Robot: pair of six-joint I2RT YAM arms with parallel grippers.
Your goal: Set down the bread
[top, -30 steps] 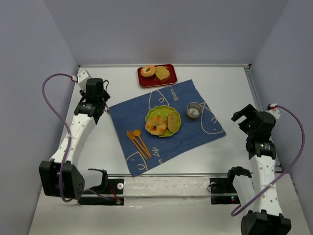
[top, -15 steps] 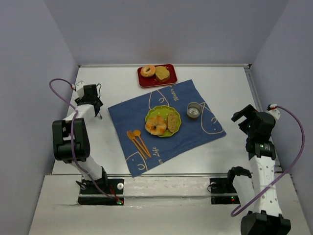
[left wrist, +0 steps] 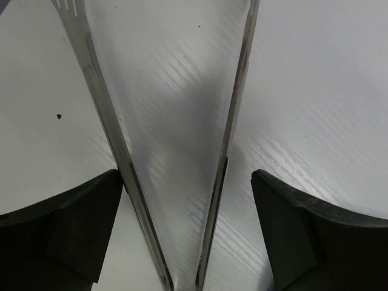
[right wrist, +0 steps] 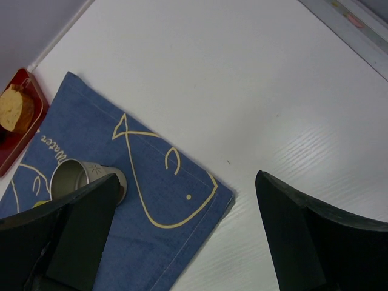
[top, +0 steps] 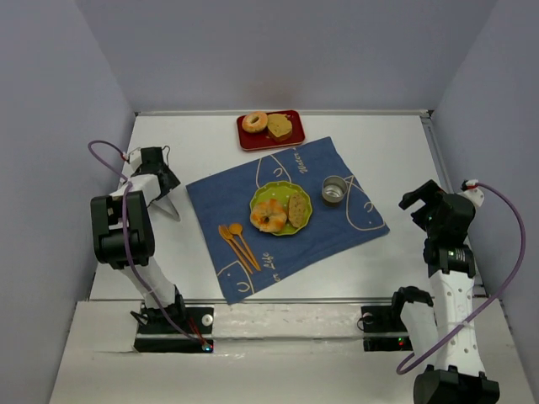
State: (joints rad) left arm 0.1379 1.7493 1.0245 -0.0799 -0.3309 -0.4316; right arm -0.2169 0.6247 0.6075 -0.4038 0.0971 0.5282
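1. The bread slice (top: 296, 210) lies on the green plate (top: 278, 186) at the middle of the blue cloth (top: 337, 231), touching a round pastry (top: 268, 215). It appears to be placed. A second slice (top: 280, 126) sits on the red tray (top: 269, 146) just beyond the cloth's far edge.
2. The left claw (left wrist: 183, 177) is spread wide off the cloth's left edge. The metal tongs (left wrist: 108, 121) lie flat on the surface (top: 379, 160) between its fingers, and one finger seems to touch a blade.
3. The right claw (right wrist: 187, 177) is apart and holds nothing, off the cloth's right corner.
4. Risk: a sideways swing of the left claw may drag the tongs onto the cloth, rumpling it and shaking the plate.
5. Risk: the placed slice sits near the plate's rim, so a jolt may slide it onto the cloth.
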